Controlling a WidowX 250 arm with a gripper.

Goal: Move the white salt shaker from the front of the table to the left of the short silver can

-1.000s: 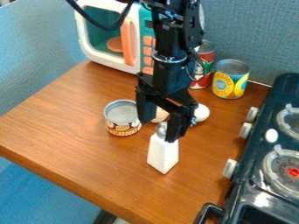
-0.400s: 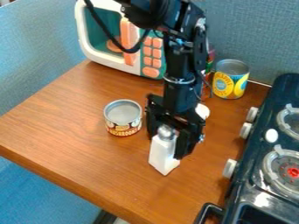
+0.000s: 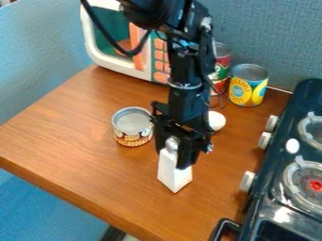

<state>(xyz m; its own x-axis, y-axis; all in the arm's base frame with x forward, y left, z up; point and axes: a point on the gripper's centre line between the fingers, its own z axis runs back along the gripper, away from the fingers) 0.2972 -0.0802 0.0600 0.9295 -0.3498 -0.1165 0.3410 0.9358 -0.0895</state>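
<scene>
The black gripper (image 3: 172, 149) hangs down over the middle of the wooden counter, shut on a white, square-bodied shaker with a silver rounded top. One finger is at each side of the shaker's upper part. The white shaker (image 3: 174, 173) stands slightly tilted, its lower body showing below the fingers. Left of the gripper stands a short can (image 3: 132, 126) with a mushroom label. A white rounded object (image 3: 216, 121) lies just behind the gripper on the right.
Behind are a toy microwave (image 3: 113, 37), a red and green can (image 3: 220, 70) and a yellow and blue can (image 3: 248, 85). A dark toy stove (image 3: 283, 155) with knobs lines the right side. The wooden counter's front edge (image 3: 75, 198) runs across the lower left.
The gripper first moved down and right around the shaker's top, then slightly left as its fingers closed in. The shaker has shifted a little toward the front, and its top has leaned left.
</scene>
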